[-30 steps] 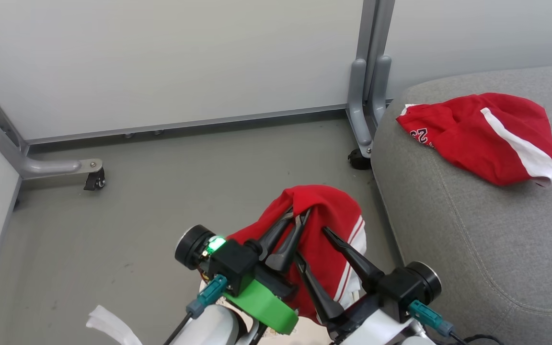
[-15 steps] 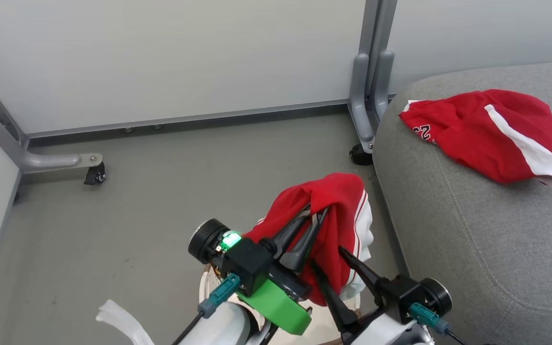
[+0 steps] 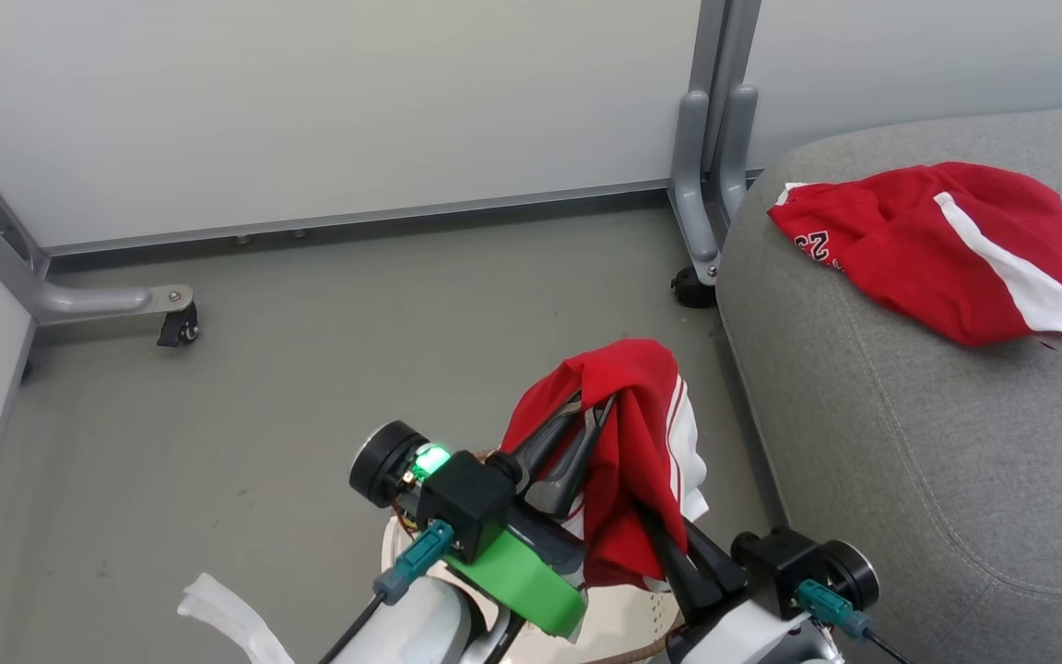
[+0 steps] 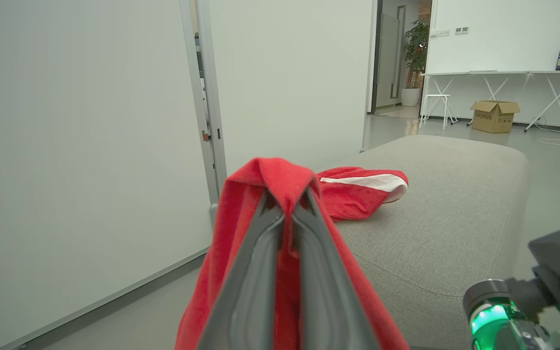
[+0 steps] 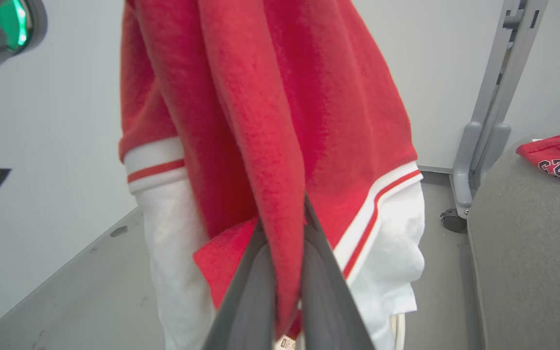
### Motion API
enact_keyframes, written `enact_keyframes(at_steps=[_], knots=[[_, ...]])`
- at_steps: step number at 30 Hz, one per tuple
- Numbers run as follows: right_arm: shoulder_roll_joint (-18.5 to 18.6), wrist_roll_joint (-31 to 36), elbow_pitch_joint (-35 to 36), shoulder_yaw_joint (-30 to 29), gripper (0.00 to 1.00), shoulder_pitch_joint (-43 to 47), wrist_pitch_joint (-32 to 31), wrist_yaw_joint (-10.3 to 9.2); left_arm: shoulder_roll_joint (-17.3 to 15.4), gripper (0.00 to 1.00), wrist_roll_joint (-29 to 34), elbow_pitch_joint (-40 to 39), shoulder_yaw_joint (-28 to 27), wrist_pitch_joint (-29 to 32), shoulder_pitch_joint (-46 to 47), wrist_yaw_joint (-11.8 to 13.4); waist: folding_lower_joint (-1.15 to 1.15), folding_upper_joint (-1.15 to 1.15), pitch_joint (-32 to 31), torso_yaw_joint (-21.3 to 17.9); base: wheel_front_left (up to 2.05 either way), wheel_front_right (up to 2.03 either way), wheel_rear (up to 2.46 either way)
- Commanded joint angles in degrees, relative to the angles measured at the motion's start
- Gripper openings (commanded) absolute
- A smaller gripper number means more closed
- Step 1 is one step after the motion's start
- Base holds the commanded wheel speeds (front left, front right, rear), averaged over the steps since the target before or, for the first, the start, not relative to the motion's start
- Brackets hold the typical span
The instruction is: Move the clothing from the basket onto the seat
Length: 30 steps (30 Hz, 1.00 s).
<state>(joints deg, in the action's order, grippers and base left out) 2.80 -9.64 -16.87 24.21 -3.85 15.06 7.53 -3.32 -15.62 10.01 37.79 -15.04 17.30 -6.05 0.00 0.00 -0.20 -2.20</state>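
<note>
Over basket [image 3: 634,616], mostly hidden behind both grippers, red garment [image 3: 632,406] hung beside seat [image 3: 909,443]. Left gripper [image 3: 591,410]: jaws pinched shut on top fold. Right gripper [image 5: 287,272]: tips buried under cloth in head view; own wrist view showed jaws closed on lower fold. Second garment [image 3: 937,249] lay on seat. Number print legible in head view; left wrist view caught white stripe.

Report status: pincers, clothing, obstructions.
Left pincer, right pincer both shut on red garment, aloft beside seat. Second garment already on seat. Partition leg by seat corner.
</note>
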Motion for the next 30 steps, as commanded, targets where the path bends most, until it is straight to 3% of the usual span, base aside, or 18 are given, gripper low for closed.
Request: enact_keyframes(at_steps=[1,4,5,6,7,21,30], knots=[[0.2,-0.3,0.1,0.2,0.00,0.1,0.2,-0.07,-0.5,0.00,0.1,0.2,-0.2,-0.2,1.1,0.2,0.00,0.00,0.1,0.1,0.00,0.00,0.00],[0.2,-0.3,0.0,0.4,0.00,-0.1,0.2,-0.07,-0.7,0.00,0.1,0.9,0.0,-0.2,1.1,0.2,0.00,0.00,0.3,0.2,0.00,0.00,0.00],[0.2,-0.4,0.0,0.4,0.00,-0.1,0.2,-0.07,-0.8,0.20,0.2,1.2,0.2,0.0,1.1,0.1,0.00,0.00,0.3,0.2,0.00,0.00,0.00],[0.2,-0.4,0.1,0.3,0.00,-0.2,0.2,-0.08,-0.9,0.55,0.4,1.4,0.3,0.1,1.3,0.1,0.00,0.00,0.4,0.2,0.00,0.00,0.00],[0.2,-0.4,0.1,0.3,0.00,-0.3,0.2,-0.08,-0.8,1.00,0.3,1.7,0.3,0.0,1.4,0.1,0.00,0.00,0.4,0.2,0.00,0.00,0.00],[0.2,-0.7,1.0,-1.6,0.00,-0.3,0.2,-0.07,-1.6,1.00,-0.2,2.9,0.1,0.2,2.5,1.1,0.00,0.00,1.6,-0.1,0.00,0.00,0.00],[0.2,-0.1,2.0,-6.7,0.00,-0.9,0.2,-0.08,-3.3,1.00,-0.5,2.2,-0.5,0.4,2.5,1.6,0.00,0.00,3.7,-1.7,0.00,0.00,0.00]])
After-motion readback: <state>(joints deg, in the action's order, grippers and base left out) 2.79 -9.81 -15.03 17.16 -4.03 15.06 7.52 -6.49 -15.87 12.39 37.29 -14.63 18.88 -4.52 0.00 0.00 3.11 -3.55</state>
